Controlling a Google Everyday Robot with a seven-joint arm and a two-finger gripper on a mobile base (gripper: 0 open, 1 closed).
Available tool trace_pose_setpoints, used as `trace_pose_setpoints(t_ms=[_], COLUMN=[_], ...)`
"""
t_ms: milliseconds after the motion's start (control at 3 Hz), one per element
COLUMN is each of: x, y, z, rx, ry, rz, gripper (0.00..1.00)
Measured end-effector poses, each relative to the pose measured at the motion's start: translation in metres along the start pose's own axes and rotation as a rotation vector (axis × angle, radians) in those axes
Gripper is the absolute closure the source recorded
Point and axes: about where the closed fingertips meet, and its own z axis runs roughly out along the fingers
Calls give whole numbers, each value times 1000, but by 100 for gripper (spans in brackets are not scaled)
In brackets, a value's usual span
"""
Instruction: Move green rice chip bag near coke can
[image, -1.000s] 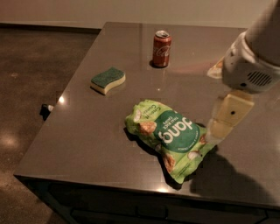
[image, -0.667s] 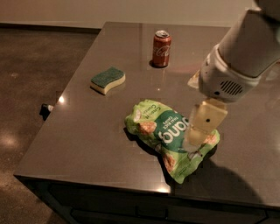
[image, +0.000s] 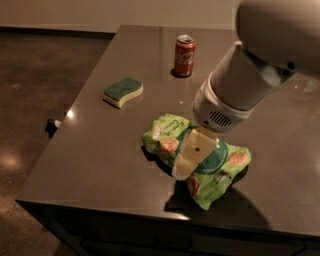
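Note:
The green rice chip bag (image: 220, 165) lies crumpled on the dark table (image: 100, 150), near its front edge. The coke can (image: 184, 55) stands upright at the back of the table, well apart from the bag. My gripper (image: 190, 159) hangs from the white arm directly over the middle of the bag, its cream-coloured finger (image: 196, 148) covering the bag's dark round label. It is low, at or just above the bag's surface.
A yellow sponge with a green top (image: 123, 91) lies on the left part of the table, between the can and the bag but off to the side. The table's front edge (image: 150, 212) runs just below the bag. Floor lies to the left.
The arm has swung left and down from beside the bag's right end to directly over its middle. The bag, can and sponge have not moved.

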Motion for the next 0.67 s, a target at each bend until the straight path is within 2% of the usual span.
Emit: trace_pose_setpoints(t_ms=[667], x=[-3], y=[-18], z=[30], rx=[91], ry=[23], rz=[86], gripper=[0])
